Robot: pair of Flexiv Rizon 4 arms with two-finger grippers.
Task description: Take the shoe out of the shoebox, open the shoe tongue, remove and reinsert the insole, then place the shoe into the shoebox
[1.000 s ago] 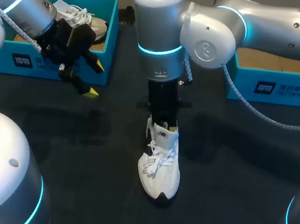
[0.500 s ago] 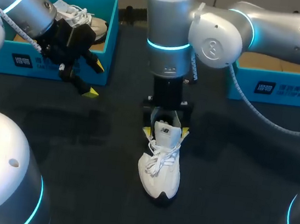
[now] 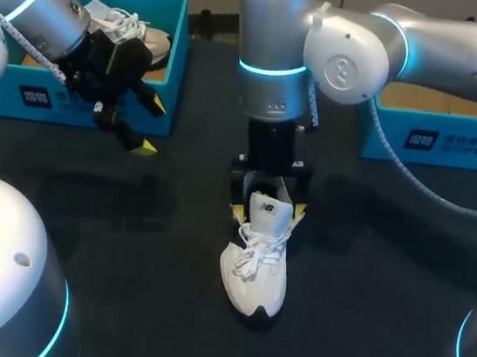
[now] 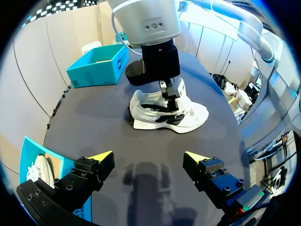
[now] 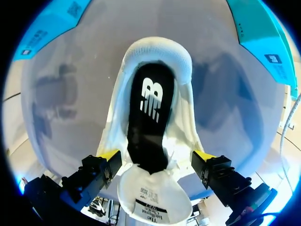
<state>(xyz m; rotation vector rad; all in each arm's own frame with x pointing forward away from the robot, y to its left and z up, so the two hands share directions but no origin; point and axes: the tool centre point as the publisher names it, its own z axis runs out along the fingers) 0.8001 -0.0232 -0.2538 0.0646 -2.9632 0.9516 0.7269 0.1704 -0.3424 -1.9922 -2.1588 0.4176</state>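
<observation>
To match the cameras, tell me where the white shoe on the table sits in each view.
Head view: shoe mid-table, beneath the right gripper.
Left wrist view: shoe side-on, ahead of the open left gripper.
Right wrist view: shoe under the right gripper, between its open fingers.
Shared landmark: right gripper over the shoe's opening.

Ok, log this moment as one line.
shoe: upright on table, insole in | right gripper: open, straddling tongue | left gripper: open, empty
</observation>
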